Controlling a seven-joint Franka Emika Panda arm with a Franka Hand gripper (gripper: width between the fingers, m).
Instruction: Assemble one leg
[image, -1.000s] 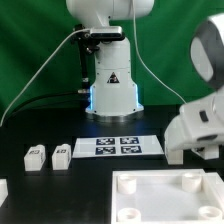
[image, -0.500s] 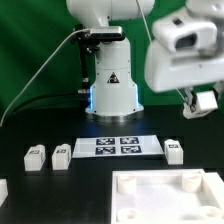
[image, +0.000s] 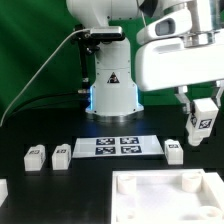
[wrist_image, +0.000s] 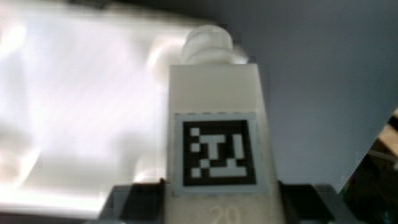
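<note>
Holding: my jaws are clamped on the leg (image: 203, 122), one finger pressing each side of it.
Leg position: lifted clear of the table (image: 60, 188) at the exterior view's right, in the air with nothing under it touching it.
Leg pose: slightly tilted in the exterior view, with its black-and-white marker facing that camera.
Wrist view: the leg (wrist_image: 217, 120) runs up the middle of the picture away from my jaws. Its marker (wrist_image: 217, 158) sits at the near end and a rounded peg (wrist_image: 210, 42) at the far end.
Behind the leg: a blurred white surface in the wrist view; I cannot tell what it is.
Loose legs: one (image: 36, 156) and another (image: 62, 155) lie side by side at the exterior view's left. A third (image: 174, 151) lies below my held leg.
Marker board: the marker board (image: 119, 146) lies flat between the left pair and the third loose leg, in front of my base (image: 111, 85).
Tray piece: the large white square piece (image: 165, 196) with round corner sockets lies nearest the exterior camera, apart from the loose legs.
Left edge: a small white part (image: 3, 188) is cut off by the frame.
</note>
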